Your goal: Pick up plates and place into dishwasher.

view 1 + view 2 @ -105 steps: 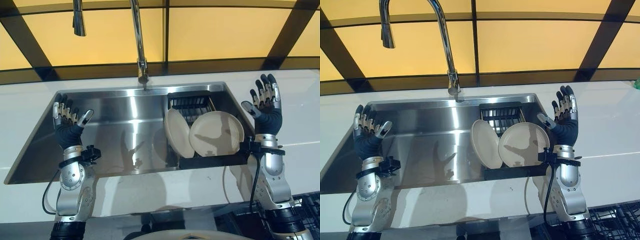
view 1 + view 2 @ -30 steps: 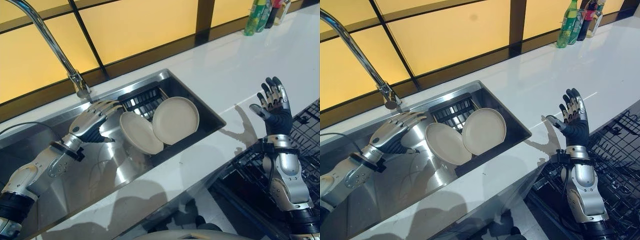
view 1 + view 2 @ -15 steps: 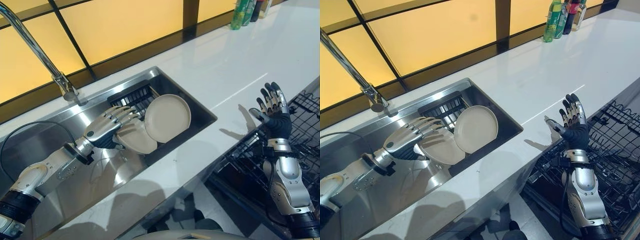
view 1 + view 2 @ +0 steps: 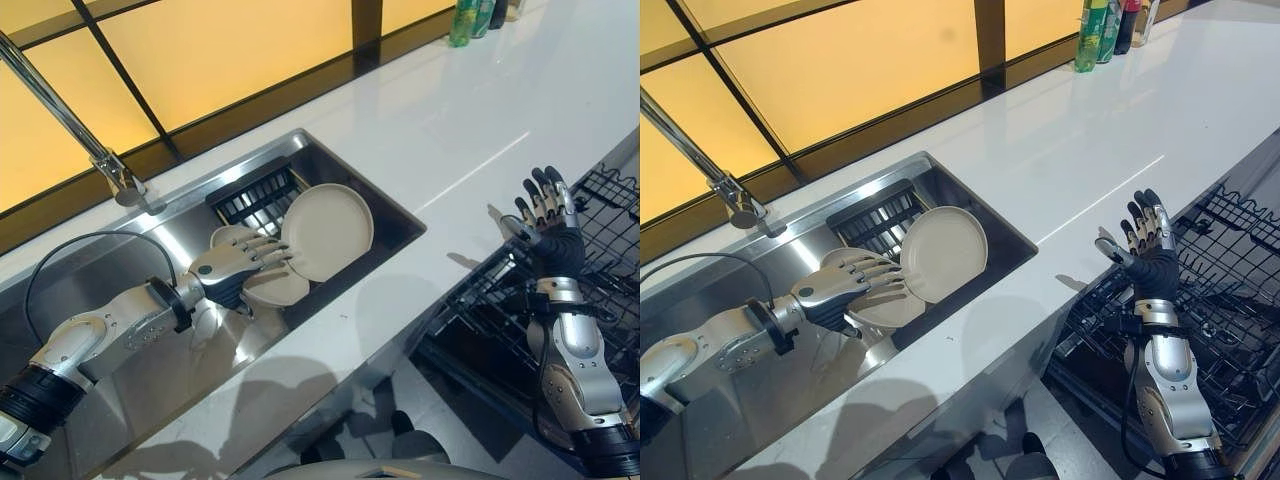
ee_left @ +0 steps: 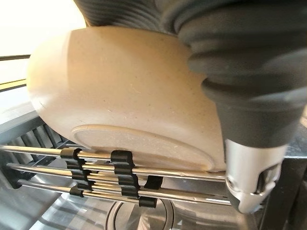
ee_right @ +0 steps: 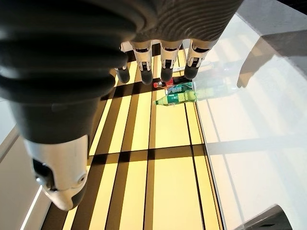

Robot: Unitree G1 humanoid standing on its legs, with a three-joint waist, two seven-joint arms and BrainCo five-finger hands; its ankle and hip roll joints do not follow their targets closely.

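Two beige plates stand on edge in a black rack (image 4: pixel 250 188) inside the steel sink (image 4: pixel 175 228). My left hand (image 4: pixel 235 268) reaches into the sink, its straight fingers spread across the face of the left plate (image 4: pixel 272 291). The left wrist view shows that plate's underside (image 5: pixel 124 91) resting on the rack wires, with the thumb (image 5: pixel 249 153) beside its rim. The right plate (image 4: pixel 330 232) leans just behind my fingertips. My right hand (image 4: pixel 548 232) is raised, open and empty, above the pulled-out dishwasher rack (image 4: pixel 480 320).
A tall faucet (image 4: pixel 110 165) stands behind the sink at the left. White counter runs between the sink and the dishwasher. Bottles (image 4: pixel 470 18) stand at the far end of the counter by the amber window.
The camera has swung right and down toward the dishwasher. My left hand moved from beside the sink down onto the left plate; the right hand stayed raised and open.
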